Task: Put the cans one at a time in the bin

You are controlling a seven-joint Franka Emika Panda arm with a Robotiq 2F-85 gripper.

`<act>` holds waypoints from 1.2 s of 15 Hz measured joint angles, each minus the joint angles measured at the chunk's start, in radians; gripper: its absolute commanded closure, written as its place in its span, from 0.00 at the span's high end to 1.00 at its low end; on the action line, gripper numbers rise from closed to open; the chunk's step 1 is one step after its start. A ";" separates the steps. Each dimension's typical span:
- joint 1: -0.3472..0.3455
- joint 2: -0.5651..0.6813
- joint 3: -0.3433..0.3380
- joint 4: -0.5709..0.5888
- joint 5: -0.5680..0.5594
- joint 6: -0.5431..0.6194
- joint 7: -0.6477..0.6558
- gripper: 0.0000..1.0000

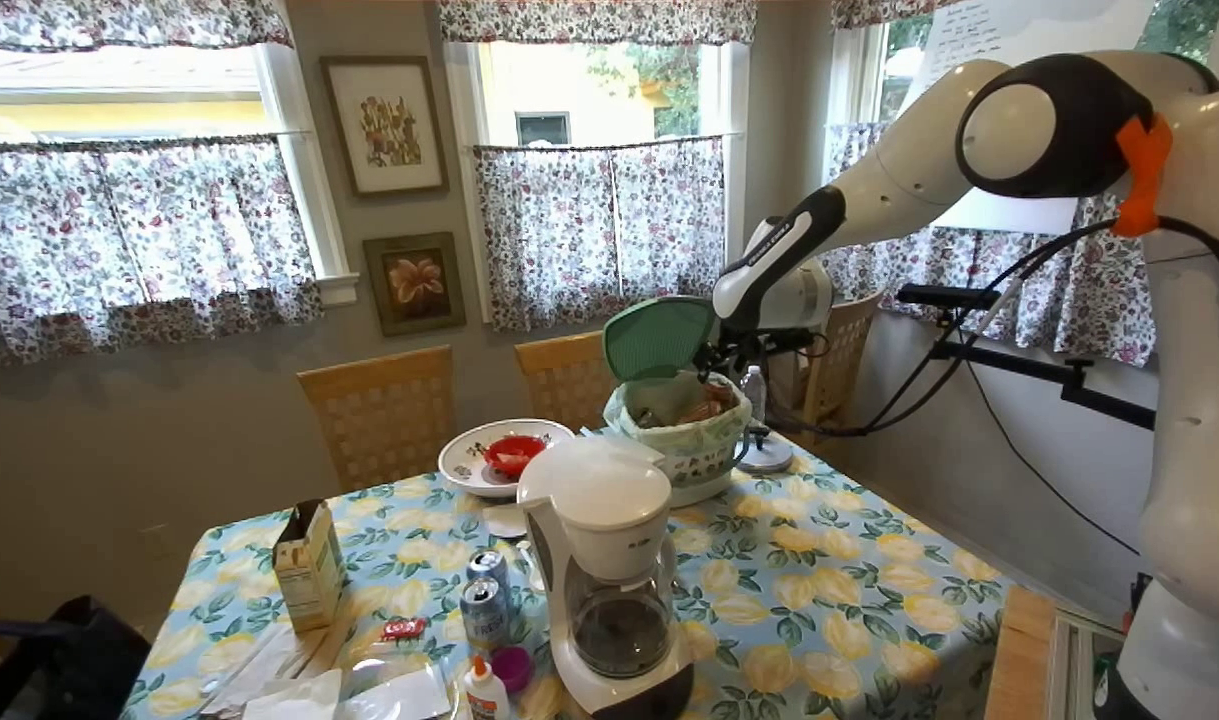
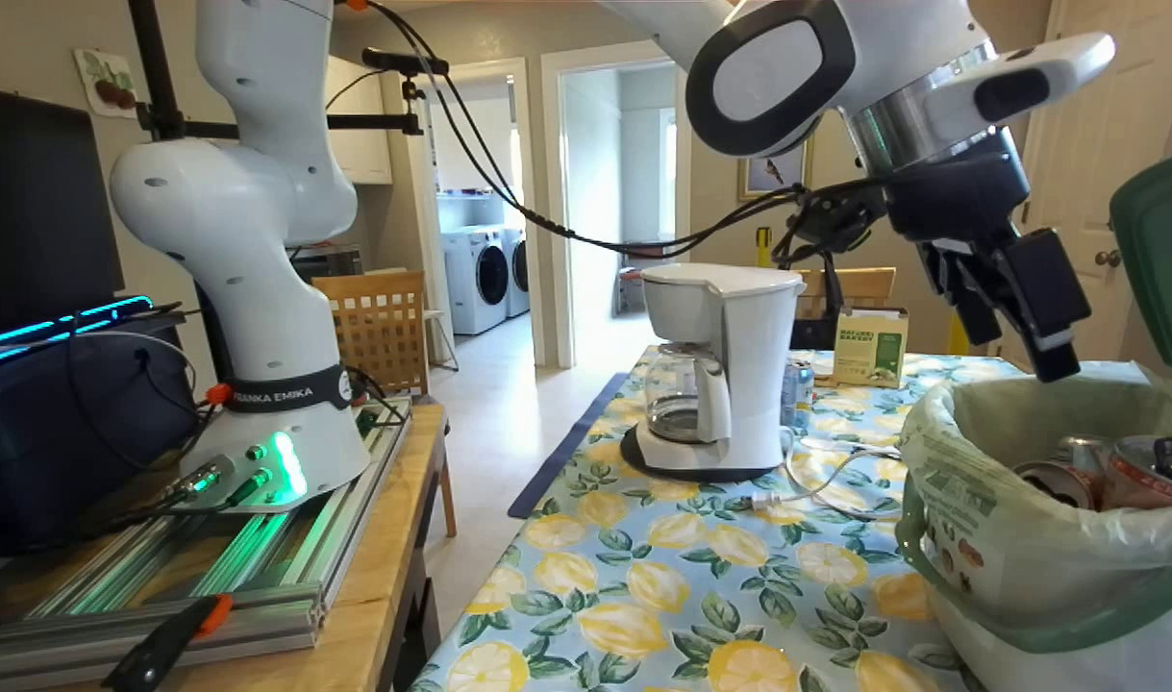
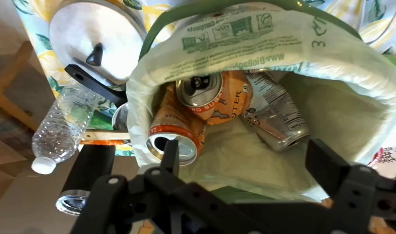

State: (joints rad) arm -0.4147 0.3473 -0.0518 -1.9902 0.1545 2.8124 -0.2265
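While the black gripper (image 3: 245,156) hangs spread wide above the round pale-green plastic bin (image 1: 707,467), two orange metal cans (image 3: 177,128) and a silvery can (image 3: 277,113) rest inside. The wrist view misses two silvery-blue cans (image 1: 484,612) that, in an exterior view, stand beside the white coffee maker (image 1: 599,490) on a lemon-print tablecloth (image 1: 809,600), floral curtains (image 1: 659,215) beyond.

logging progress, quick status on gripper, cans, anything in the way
Gripper open, empty, over lined bin. Two orange cans and a silvery can inside; two blue cans upright on table. Coffee maker close beside those, may hinder reach.
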 measured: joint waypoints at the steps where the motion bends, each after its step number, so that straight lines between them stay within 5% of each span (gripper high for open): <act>1: -0.012 0.005 0.010 0.007 0.019 0.000 -0.035 1.00; 18: -0.040 0.192 0.035 0.199 0.025 0.001 -0.119 1.00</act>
State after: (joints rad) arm -0.4550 0.5397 -0.0166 -1.7909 0.1795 2.8135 -0.3455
